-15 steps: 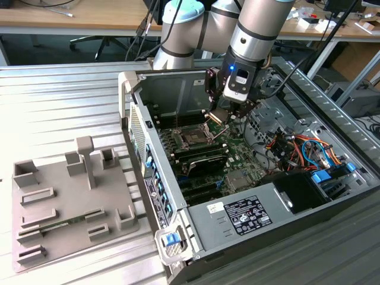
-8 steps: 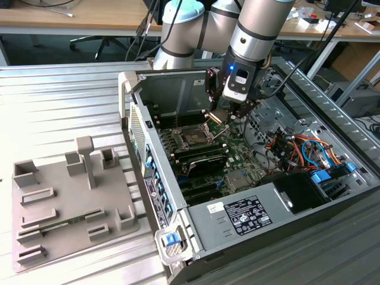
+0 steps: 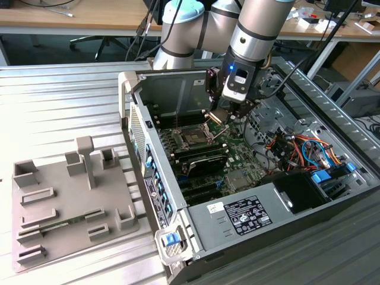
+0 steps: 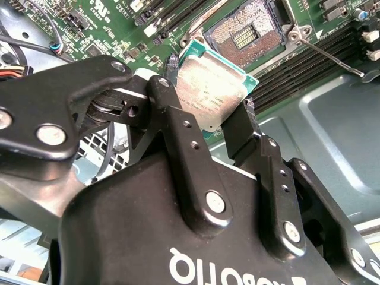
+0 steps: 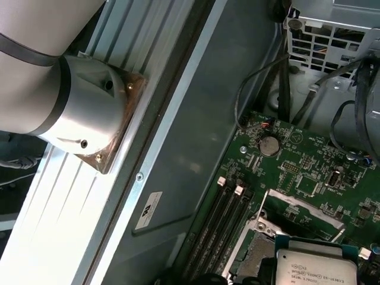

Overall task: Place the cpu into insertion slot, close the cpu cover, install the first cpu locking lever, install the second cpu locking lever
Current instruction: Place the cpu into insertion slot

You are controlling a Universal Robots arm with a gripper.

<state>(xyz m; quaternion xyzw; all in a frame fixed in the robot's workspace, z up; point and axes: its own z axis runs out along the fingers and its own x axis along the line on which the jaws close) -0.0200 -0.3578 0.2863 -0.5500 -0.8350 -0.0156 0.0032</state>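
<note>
- The cpu is pinched by two opposite edges in the gripper, whose fingers are about half open around it, and it is held clear above the motherboard
- The chip is judged light, thin and stiff, with a slick metal top and fragile underside contacts, so the edges are the place to be gripped
- The insertion slot is seen uncovered with its pin field bare and nothing seated in it, just beside the memory slots
- A locking lever is seen swung free at the slot's edge
- The motherboard is carried inside the open computer case, with cables bundled toward the case edge at the exterior view's right
</note>
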